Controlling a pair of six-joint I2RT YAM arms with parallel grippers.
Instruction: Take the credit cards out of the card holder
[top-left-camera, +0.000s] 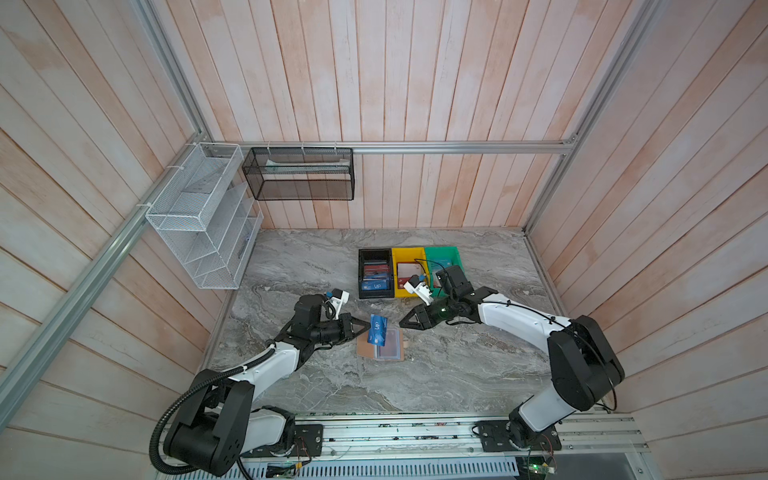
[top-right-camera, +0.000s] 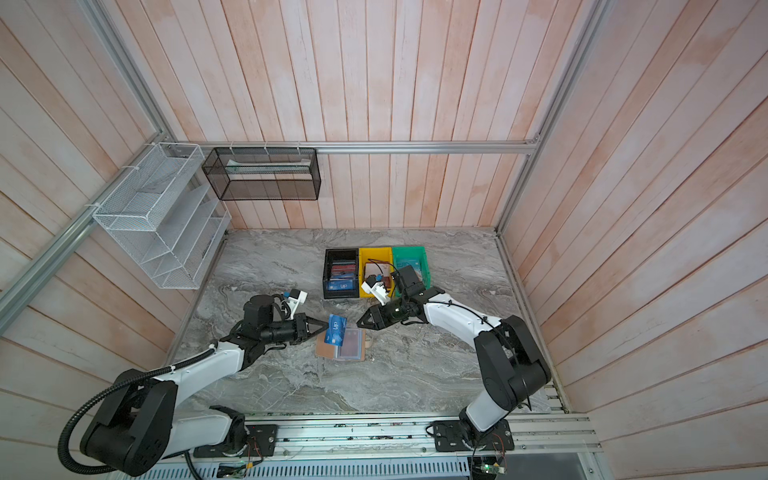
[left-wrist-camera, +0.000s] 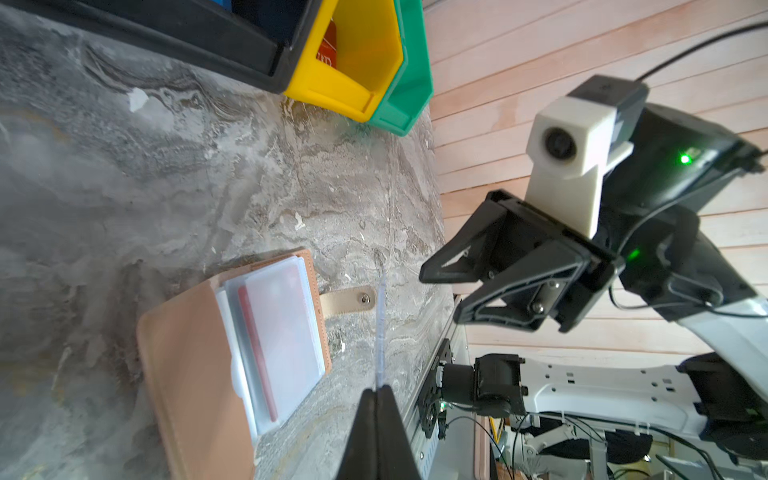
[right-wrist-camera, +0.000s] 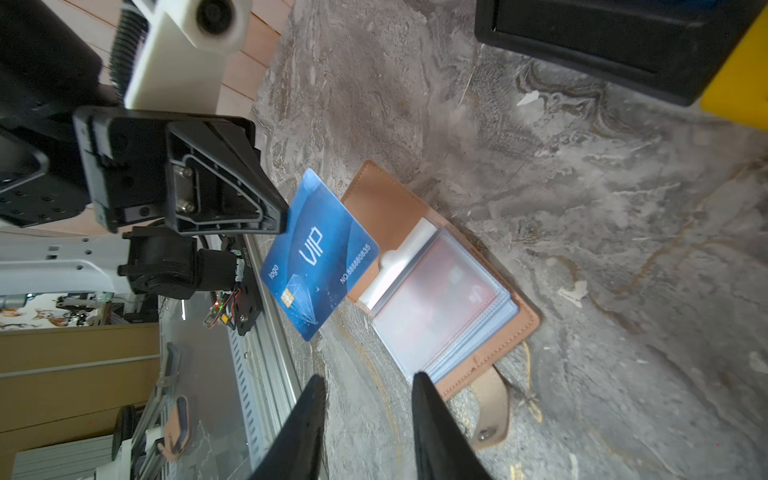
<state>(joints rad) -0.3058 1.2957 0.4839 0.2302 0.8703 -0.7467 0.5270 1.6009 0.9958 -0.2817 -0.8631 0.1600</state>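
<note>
Table: grey marble top (top-left-camera: 457, 374), both arms reaching in from its near edge.
Bins: black bin (top-left-camera: 360, 274), yellow bin (top-left-camera: 408, 253) and green bin (top-left-camera: 446, 251) stand touching in a row at the back, well apart from the card holder.
Left gripper: the left gripper (top-left-camera: 365, 325) has its jaws pressed together on one edge of the blue card; it hangs just above the left cover of the holder.
Right gripper: the right gripper (right-wrist-camera: 368, 380) has its jaws partly spread with nothing between them; it hovers near the far right corner of the holder, not touching it, and faces the left gripper across it.
Card holder: the card holder (top-left-camera: 384, 351) lies open and flat on the table, between the two grippers and below them.
Blue card: the blue card (right-wrist-camera: 320, 253), lettered VIP, is clear of the sleeves, standing tilted on edge over the tan left cover.
Dark red card: a dark red card (right-wrist-camera: 440, 307) shows through the top clear sleeve.
Snap tab: the snap tab (left-wrist-camera: 349, 300) sticks out flat on the right arm's side.
</note>
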